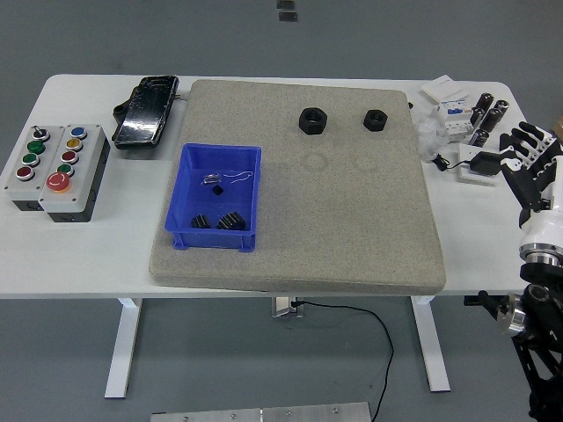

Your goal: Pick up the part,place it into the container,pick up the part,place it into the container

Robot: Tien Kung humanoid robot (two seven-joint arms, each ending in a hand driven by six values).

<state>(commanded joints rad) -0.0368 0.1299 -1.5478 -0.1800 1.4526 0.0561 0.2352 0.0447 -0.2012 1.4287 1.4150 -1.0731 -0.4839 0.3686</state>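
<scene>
Looks like we're at the very end of the work: the right hand (535,169) hovers fingers spread and empty off the surface's right edge, both nuts (313,120) (376,119) sit far on the mat, and next it just stays back on the right.

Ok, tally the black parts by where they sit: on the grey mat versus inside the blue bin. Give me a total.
Black hexagonal nuts on the grey foam mat: 2, a larger one and a smaller one.
Small black parts inside the blue plastic bin: 4, two ribbed ones near the front wall and two tiny ones further back.
Total: 6.
</scene>
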